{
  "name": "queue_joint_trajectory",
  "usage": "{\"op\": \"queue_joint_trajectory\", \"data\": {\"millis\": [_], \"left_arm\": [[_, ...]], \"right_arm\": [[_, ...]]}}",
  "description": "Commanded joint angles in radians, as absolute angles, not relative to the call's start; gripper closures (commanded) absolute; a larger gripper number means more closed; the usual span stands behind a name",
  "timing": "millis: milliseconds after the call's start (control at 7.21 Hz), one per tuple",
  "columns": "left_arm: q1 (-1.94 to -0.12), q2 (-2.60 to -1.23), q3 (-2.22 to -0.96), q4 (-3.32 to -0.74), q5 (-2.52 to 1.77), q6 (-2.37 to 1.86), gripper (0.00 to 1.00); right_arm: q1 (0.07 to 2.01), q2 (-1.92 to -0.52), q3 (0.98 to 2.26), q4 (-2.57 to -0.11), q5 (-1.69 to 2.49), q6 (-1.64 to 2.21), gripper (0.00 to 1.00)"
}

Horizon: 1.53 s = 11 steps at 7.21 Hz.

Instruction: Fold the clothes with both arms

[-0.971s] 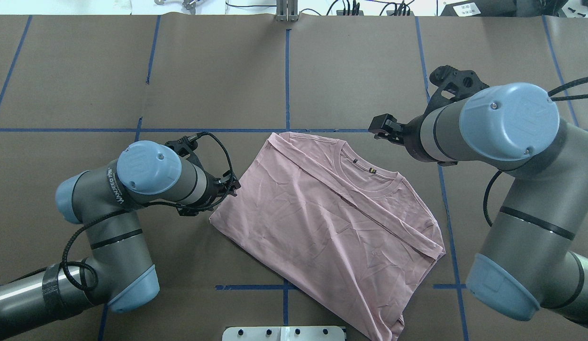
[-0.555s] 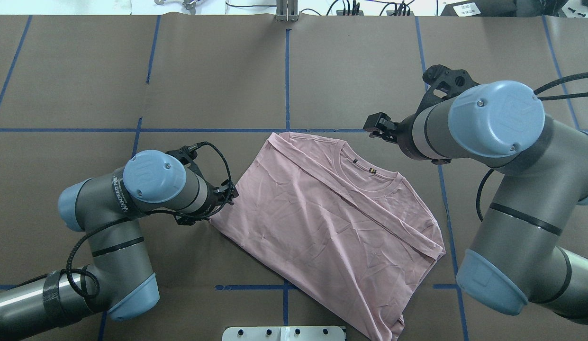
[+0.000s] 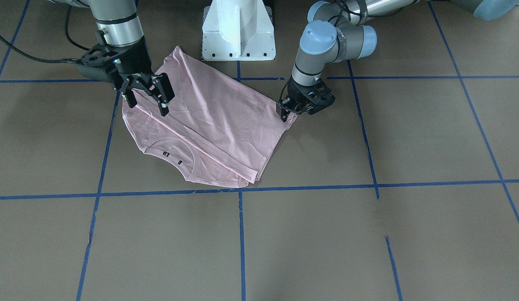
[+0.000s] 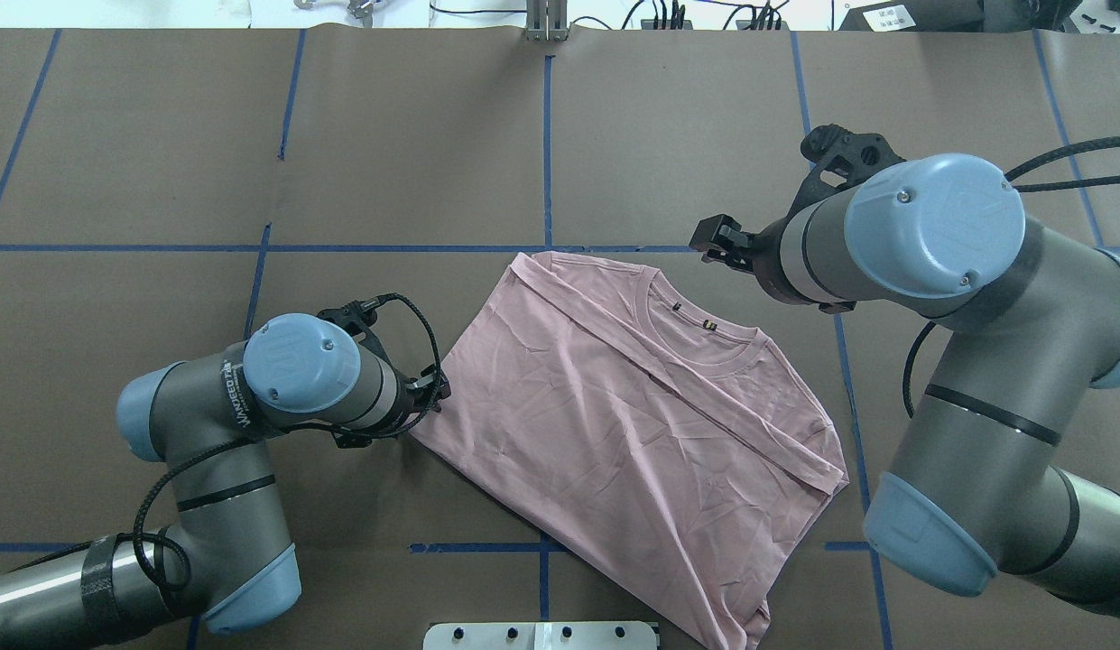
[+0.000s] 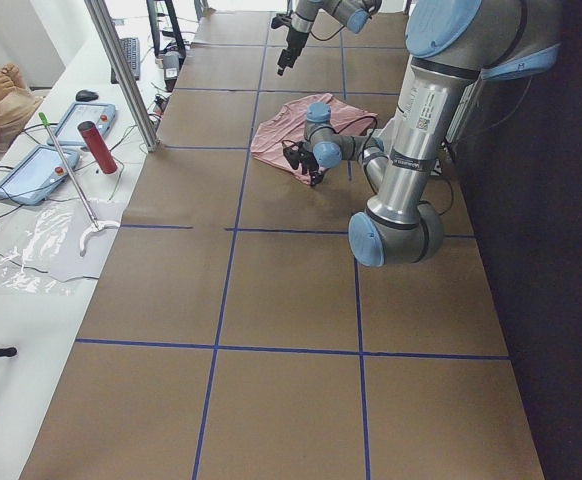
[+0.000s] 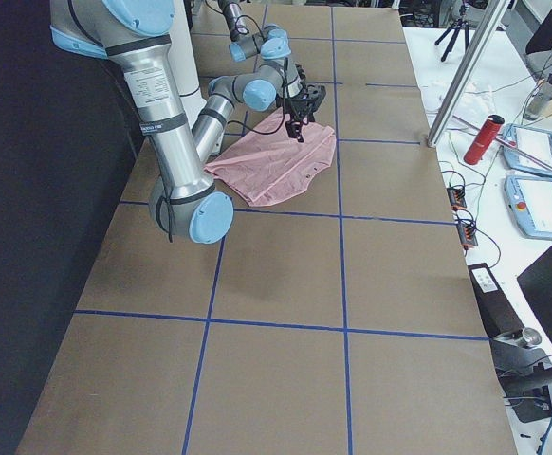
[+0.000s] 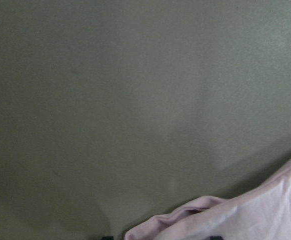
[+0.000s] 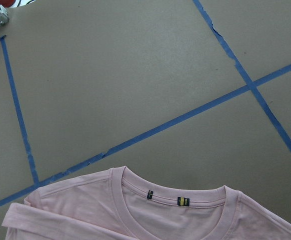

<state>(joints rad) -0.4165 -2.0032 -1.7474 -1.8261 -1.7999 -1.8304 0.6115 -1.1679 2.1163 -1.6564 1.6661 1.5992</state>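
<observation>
The pale pink T-shirt (image 4: 632,424) lies partly folded on the brown table, collar toward the far side, and its print does not show. It also shows in the front view (image 3: 213,121). My left gripper (image 4: 438,394) is low at the shirt's left corner (image 3: 284,113). In the left wrist view the bunched corner (image 7: 195,220) lies between fingertips that stand apart. My right gripper (image 3: 146,108) is open and empty, raised beside the collar's right (image 4: 706,246). The right wrist view shows the collar with its small labels (image 8: 183,201).
The white pedestal base (image 3: 238,29) stands at the robot's side, just past the shirt's near hem (image 4: 541,635). Blue tape lines (image 4: 547,135) grid the table. A side bench holds tablets and a red bottle (image 6: 485,139). A metal post (image 5: 121,70) stands at the far edge.
My left gripper slid along the shirt's left edge toward the robot, down to the corner, which has bunched slightly. My right arm shifted a little to the left over the collar side.
</observation>
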Motion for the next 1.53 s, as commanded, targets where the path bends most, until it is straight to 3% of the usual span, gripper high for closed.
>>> {"op": "queue_joint_trajectory", "data": {"millis": [0, 971, 1248, 1387], "left_arm": [[-0.414, -2.000, -1.750, -1.825, -1.796, -1.832, 0.98], [-0.509, -2.016, -1.812, -1.744, -1.660, -1.672, 1.00], [-0.653, -2.124, -1.688, -1.816, -1.657, -1.561, 1.00], [-0.690, -2.234, -1.504, -1.921, -1.657, -1.559, 1.00]], "right_arm": [[0.611, -1.167, 2.111, -1.655, 1.666, 1.600, 0.00], [0.617, -1.155, 2.103, -1.657, 1.680, 1.591, 0.00], [0.623, -1.157, 2.102, -1.658, 1.698, 1.589, 0.00], [0.626, -1.158, 2.102, -1.658, 1.697, 1.592, 0.00]]}}
